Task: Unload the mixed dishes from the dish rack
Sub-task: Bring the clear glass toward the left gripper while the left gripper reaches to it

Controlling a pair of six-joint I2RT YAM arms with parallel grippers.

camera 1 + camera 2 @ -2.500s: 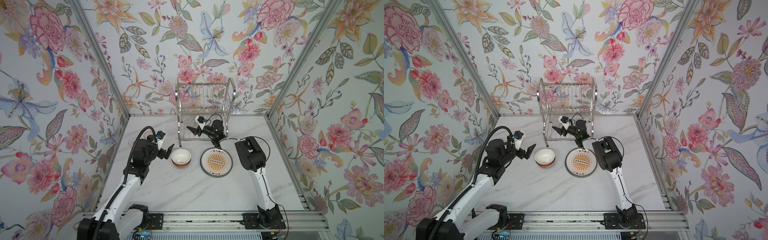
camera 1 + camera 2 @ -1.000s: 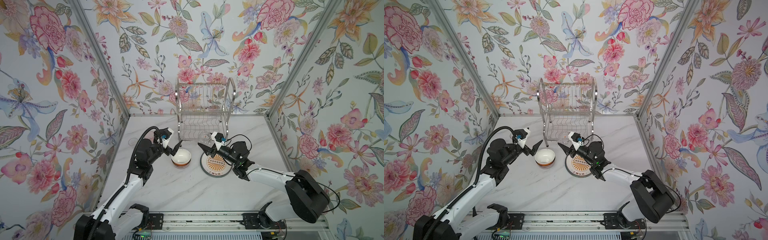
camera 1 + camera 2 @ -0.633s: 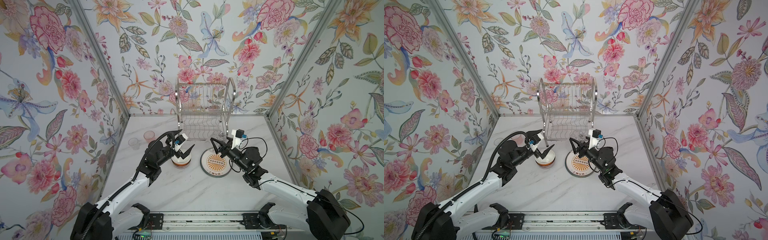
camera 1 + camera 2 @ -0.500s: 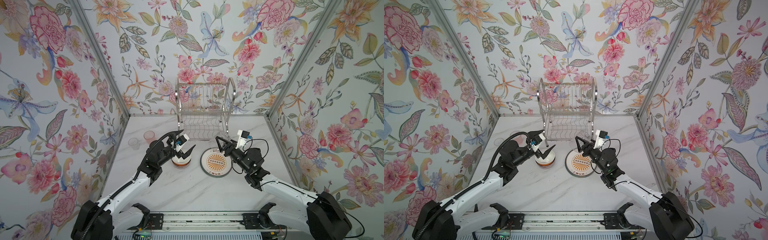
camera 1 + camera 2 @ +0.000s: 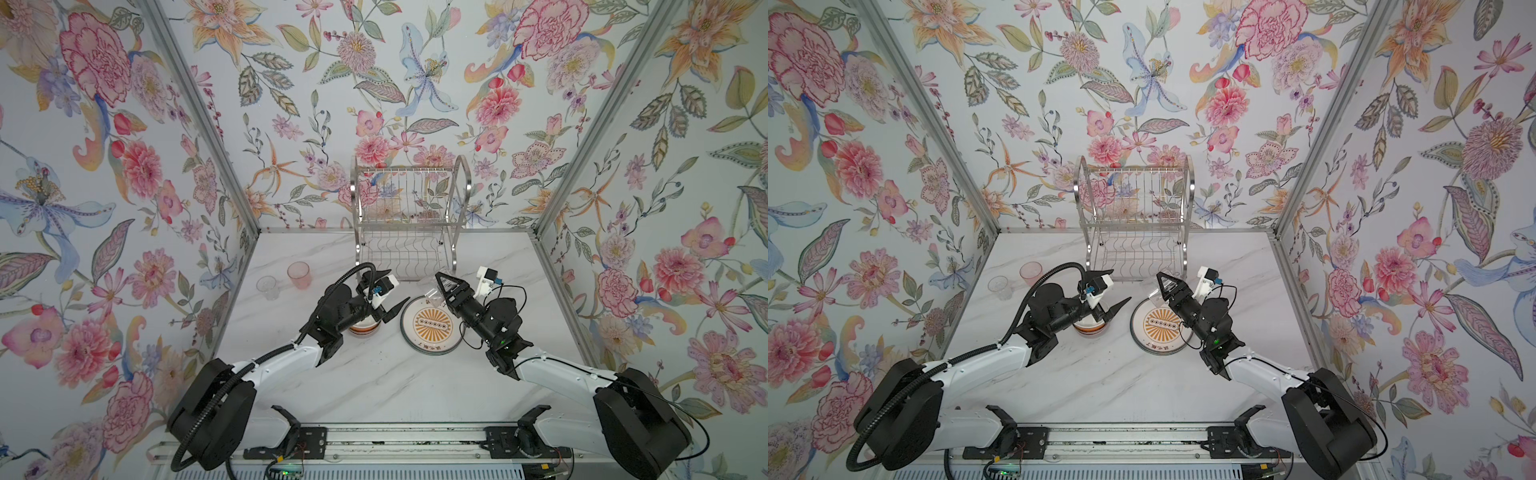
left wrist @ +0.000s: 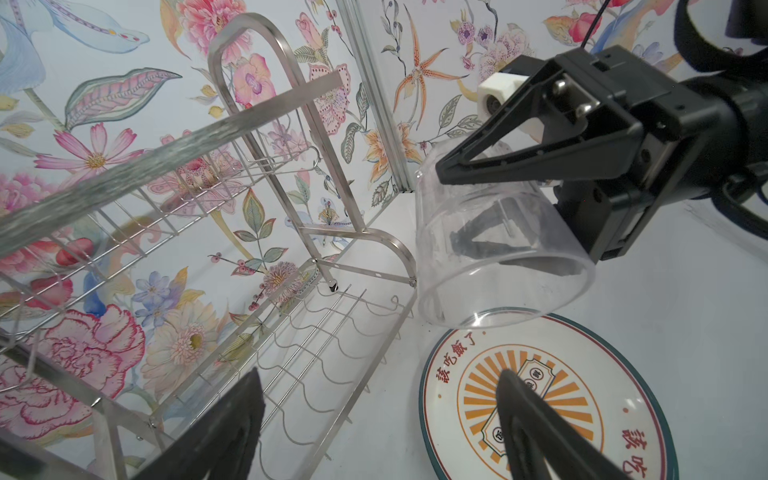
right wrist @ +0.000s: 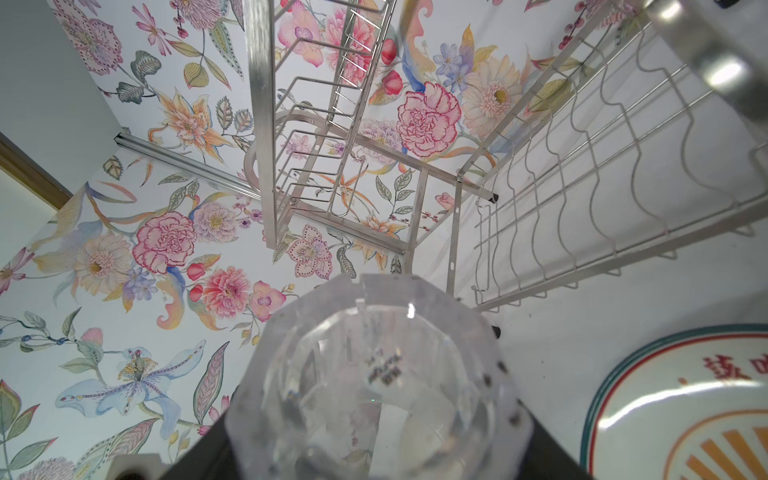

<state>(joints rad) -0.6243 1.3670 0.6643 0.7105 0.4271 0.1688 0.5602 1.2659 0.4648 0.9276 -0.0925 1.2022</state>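
Observation:
The dish rack (image 5: 403, 216) (image 5: 1133, 216) stands bare at the back middle of the table. My right gripper (image 5: 442, 286) (image 5: 1165, 286) (image 7: 374, 415) is shut on a clear glass (image 6: 498, 249) (image 7: 374, 382), held tilted over the far rim of the orange sunburst plate (image 5: 432, 328) (image 5: 1160, 328) (image 6: 540, 399). My left gripper (image 5: 384, 293) (image 5: 1108, 291) (image 6: 382, 432) hangs open and holds nothing above a bowl with an orange band (image 5: 365, 328) (image 5: 1090, 328), which it largely hides. Its fingertips point at the held glass.
A pink glass (image 5: 299, 274) (image 5: 1030, 272) and another clear glass (image 5: 268, 286) (image 5: 999, 287) stand upright near the left wall. The rack's lower shelf (image 6: 316, 345) (image 7: 582, 187) lies close in front of both grippers. Flowered walls enclose the table on three sides.
My left gripper has swung right, from beside the bowl to over it, and its jaws have narrowed a little. My right gripper, with the clear glass, has come well out of the rack, toward the front and right.

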